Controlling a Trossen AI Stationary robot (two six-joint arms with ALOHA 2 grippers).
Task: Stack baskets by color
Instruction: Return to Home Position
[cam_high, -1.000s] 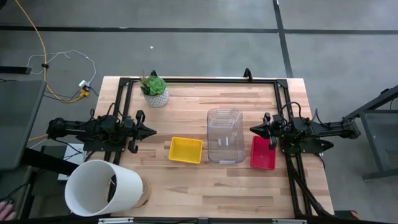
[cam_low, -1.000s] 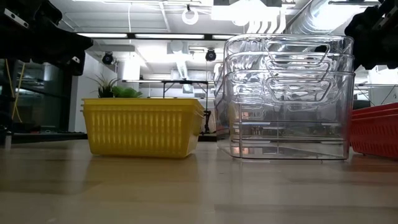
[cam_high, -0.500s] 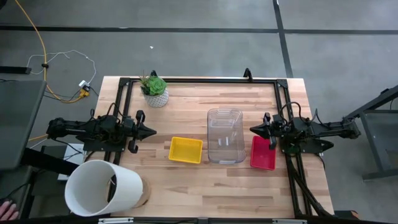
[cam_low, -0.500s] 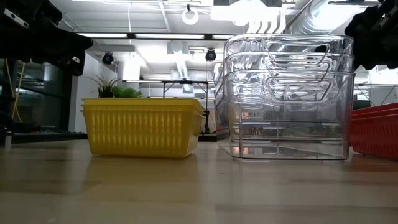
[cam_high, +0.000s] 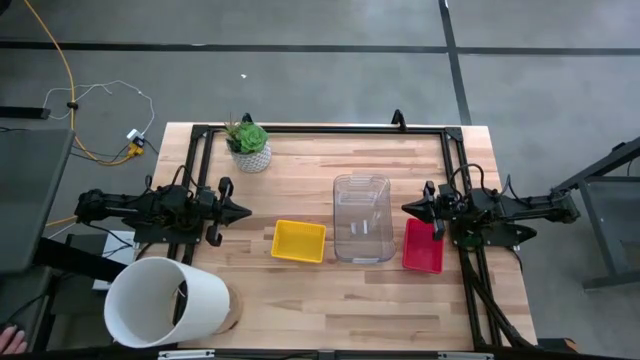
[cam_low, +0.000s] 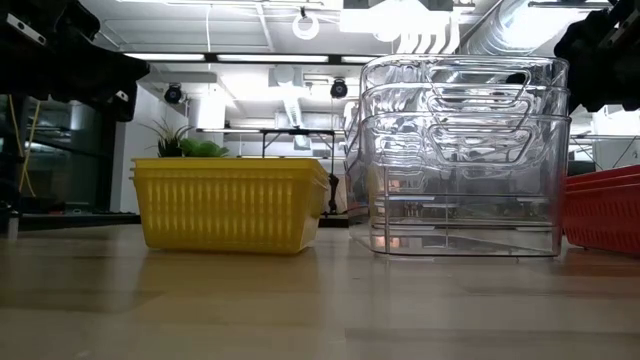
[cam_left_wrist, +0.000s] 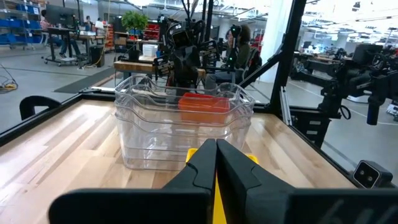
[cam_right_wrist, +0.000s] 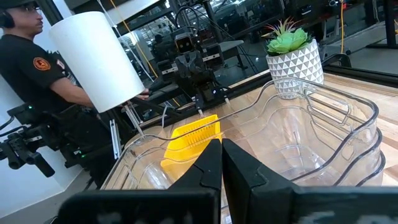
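Note:
Three stacks of baskets stand in a row on the wooden table. The yellow mesh baskets (cam_high: 299, 241) are on the left, the taller clear baskets (cam_high: 362, 219) in the middle, and the red baskets (cam_high: 423, 245) on the right. Each stack rests on its flat bottom, as the low view shows for the yellow (cam_low: 230, 204) and clear (cam_low: 465, 155) ones. My left gripper (cam_high: 245, 211) hovers shut at the table's left side, pointing level toward the baskets (cam_left_wrist: 216, 144). My right gripper (cam_high: 407, 208) hovers shut above the red stack's far end, pointing left (cam_right_wrist: 221, 145).
A big white lampshade stands raised on a stand at the near left corner. A green plant in a white pot (cam_high: 248, 146) stands at the far left. A black frame (cam_high: 320, 128) rims the table. A person (cam_right_wrist: 37, 68) stands beyond the table's left side.

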